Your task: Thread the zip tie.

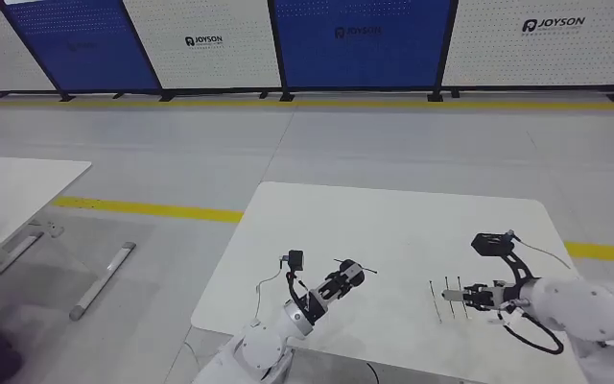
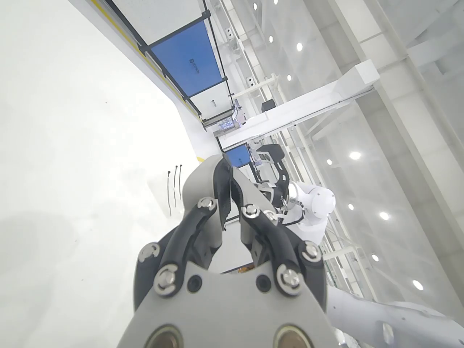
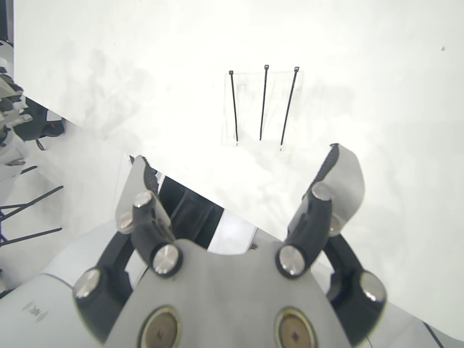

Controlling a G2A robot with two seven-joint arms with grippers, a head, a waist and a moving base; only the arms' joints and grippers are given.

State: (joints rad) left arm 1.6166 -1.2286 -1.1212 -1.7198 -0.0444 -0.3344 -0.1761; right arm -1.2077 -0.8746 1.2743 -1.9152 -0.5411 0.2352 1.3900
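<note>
Where the left arm slants in from the table's [image 1: 403,206] 7 o'clock edge, the left gripper [image 1: 347,273] [image 2: 227,168] sits just off centre toward 9 o'clock. Its fingers are pressed together on a thin black zip tie [image 1: 365,269] that pokes out either side. At 4 o'clock the right gripper [image 1: 459,295] [image 3: 239,156] is spread wide and holds nothing. It is just beside three ties [image 1: 446,286] [image 3: 263,103] [image 2: 175,186] lying parallel on a clear sheet [image 3: 250,85].

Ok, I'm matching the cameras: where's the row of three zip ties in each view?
Top view: zip ties beside the right tool, table's near edge.
Left wrist view: zip ties on table beyond left tool.
Right wrist view: zip ties just ahead of right tool.
Landmark: white table.
</note>
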